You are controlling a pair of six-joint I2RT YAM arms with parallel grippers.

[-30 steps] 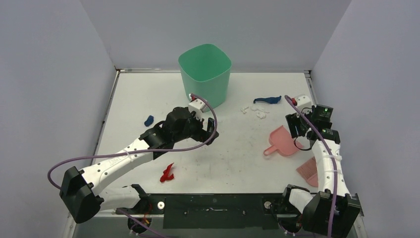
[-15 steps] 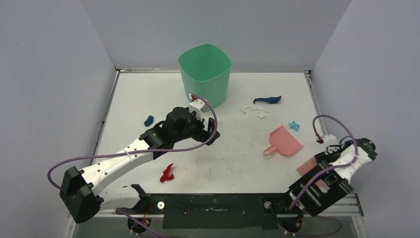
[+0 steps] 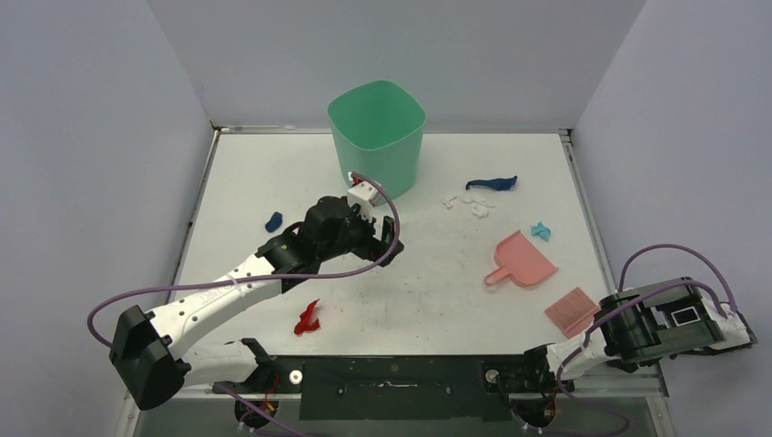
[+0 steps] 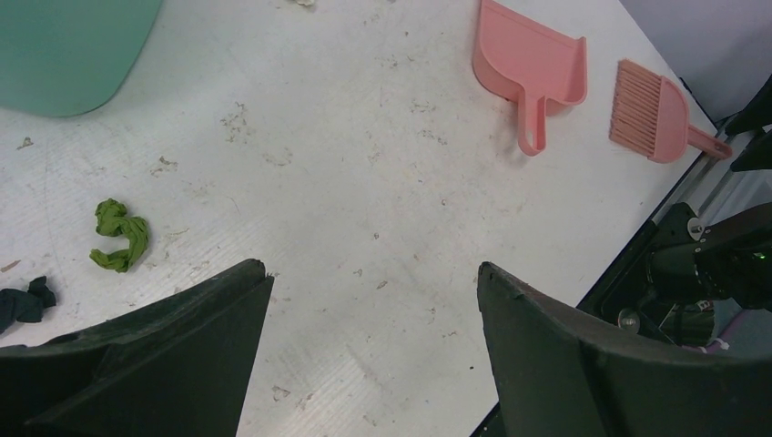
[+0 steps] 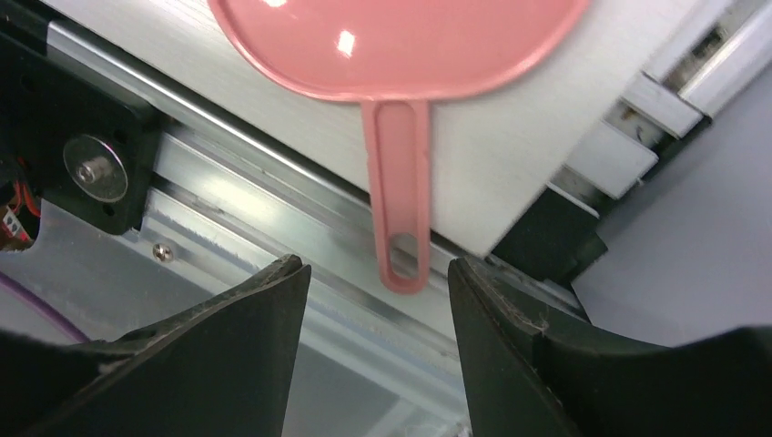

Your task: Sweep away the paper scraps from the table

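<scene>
Paper scraps lie scattered on the white table (image 3: 428, 291): a dark blue one (image 3: 273, 220) at the left, a red one (image 3: 308, 317) near the front, a blue twist (image 3: 492, 183), white bits (image 3: 473, 206) and a light blue one (image 3: 541, 229). The left wrist view shows a green scrap (image 4: 118, 235) and a dark one (image 4: 23, 302). My left gripper (image 3: 390, 242) is open and empty above the table's middle (image 4: 369, 269). My right gripper (image 5: 378, 273) is open over the front rail. The end of the pink brush's handle (image 5: 401, 218) lies between its fingers, touching neither.
A green bin (image 3: 376, 137) stands at the back centre. A pink dustpan (image 3: 523, 259) lies right of centre and a pink brush (image 3: 572, 311) at the front right edge. My right arm (image 3: 665, 323) is folded low at the front right corner.
My right arm swung back from beside the dustpan to the front right corner, in front and to the right of the brush, uncovering the light blue scrap. The left arm has not moved.
</scene>
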